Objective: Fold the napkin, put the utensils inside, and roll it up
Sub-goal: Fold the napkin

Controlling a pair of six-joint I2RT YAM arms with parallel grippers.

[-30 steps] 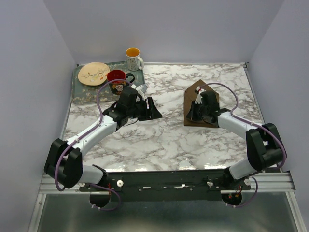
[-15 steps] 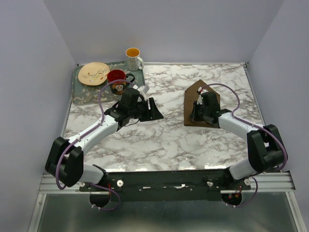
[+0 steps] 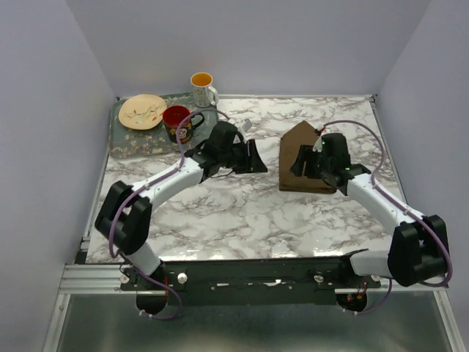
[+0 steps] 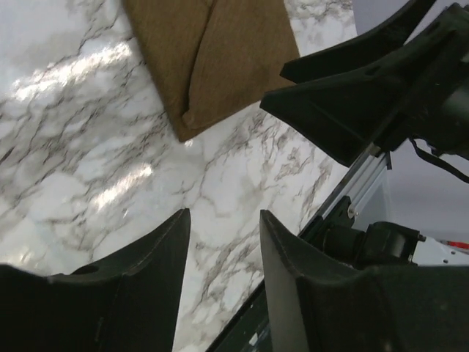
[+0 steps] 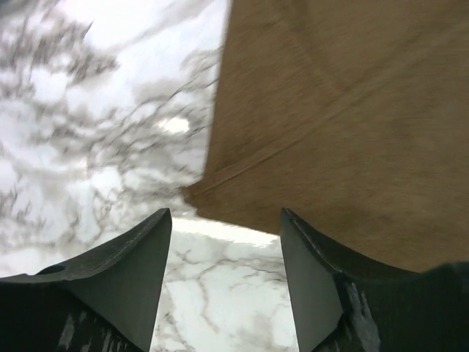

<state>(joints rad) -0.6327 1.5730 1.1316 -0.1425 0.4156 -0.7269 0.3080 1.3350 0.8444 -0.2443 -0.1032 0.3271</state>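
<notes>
The dark brown napkin [image 3: 316, 180] lies folded on the marble at the right, its point toward the back wall. My right gripper [image 3: 299, 163] hovers over its left part, open and holding nothing. In the right wrist view the napkin [image 5: 344, 103] fills the upper right, one corner just ahead of the right gripper [image 5: 226, 220]. My left gripper [image 3: 253, 156] is open and empty, just left of the napkin and apart from it. The left wrist view shows the napkin [image 4: 212, 59] ahead of the left gripper [image 4: 223, 220], with the right gripper's fingers [image 4: 344, 110] at the right. The utensils do not show.
A green tray [image 3: 132, 144] at the back left carries a cream plate [image 3: 143, 111] and a red mug [image 3: 178, 121]. A white mug [image 3: 202, 88] with an orange inside stands at the tray's back edge. Grey walls close in three sides.
My right gripper has opened and let go of the napkin, shifting slightly right. The left arm has swung right toward the napkin's left edge, its jaws a little narrower.
</notes>
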